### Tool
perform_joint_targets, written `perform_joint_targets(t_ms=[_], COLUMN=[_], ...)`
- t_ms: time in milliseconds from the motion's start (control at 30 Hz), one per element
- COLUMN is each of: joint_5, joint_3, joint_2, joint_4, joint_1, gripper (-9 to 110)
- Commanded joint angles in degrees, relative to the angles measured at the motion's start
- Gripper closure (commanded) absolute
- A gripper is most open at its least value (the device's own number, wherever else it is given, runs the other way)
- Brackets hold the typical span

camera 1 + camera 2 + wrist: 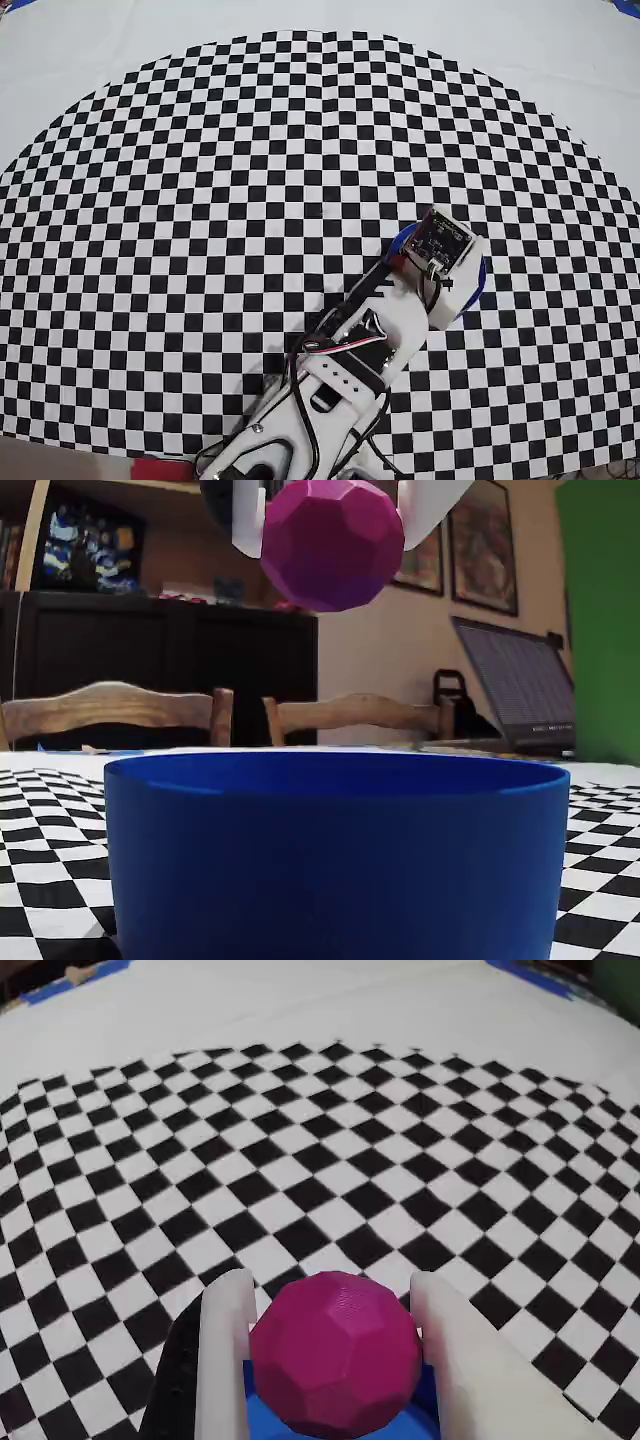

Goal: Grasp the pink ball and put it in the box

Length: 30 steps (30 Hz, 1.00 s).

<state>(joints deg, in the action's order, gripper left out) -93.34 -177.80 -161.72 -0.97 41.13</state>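
Pink ball (335, 1352) pinched between white fingers (227, 1360) of gripper (330, 1305), faceted surface seen in wrist view. Ball (331, 542) held in air above blue box (335, 855), clear of rim, in fixed view. Box (400, 241) mostly hidden under arm (370, 345) in overhead view, at right side of checkered mat (200, 200).

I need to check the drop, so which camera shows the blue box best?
The fixed view: the box fills it, wall and rim clear. The wrist view shows a blue sliver under the pink ball; overhead, the arm hides most of it.
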Motion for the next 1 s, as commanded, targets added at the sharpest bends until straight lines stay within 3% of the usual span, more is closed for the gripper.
perform_joint_targets(t_ms=[0,967], joint_5=[-0.4,0.3], joint_3=[-0.3,-0.5], joint_2=[-0.7,0.4], joint_4=[-0.2,-4.9], joint_1=[0.6,1.1], gripper=[101,101])
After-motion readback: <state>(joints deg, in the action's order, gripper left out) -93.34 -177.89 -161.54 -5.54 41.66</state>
